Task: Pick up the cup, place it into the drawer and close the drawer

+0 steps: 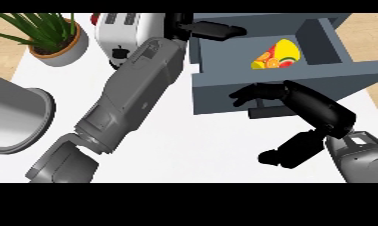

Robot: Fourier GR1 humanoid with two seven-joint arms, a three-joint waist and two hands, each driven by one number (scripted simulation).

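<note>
At the far left edge a grey round bin [18,120] sits on the white worktop [184,140], only partly in sight. Behind it stands a potted plant [52,37] in a pale pot, and just to the right of that a white toaster [125,32].

The left forearm runs diagonally up from the lower left, crossing in front of the toaster. The left hand [210,30] lies at the back left corner of the open grey drawer [325,77], its dark fingers [225,31] stretched out straight over the rear rim and pointing right. It is released and holds nothing.

The cup [279,56], patterned in yellow, orange and red with fruit slices, lies tipped on its side inside the drawer, on its floor. It is to the right of the left hand and a little nearer the front, apart from the fingers with bare drawer floor between. The drawer's right side wall stands just right of the cup.

The right hand [306,102] comes in from the lower right. It sits at the outside of the drawer's front panel, below the cup, fingers [251,94] curled against the panel just above the dark handle [269,112]. Whether they actually grasp the handle, I cannot tell. The thumb [284,152] hangs lower, over the worktop.
</note>
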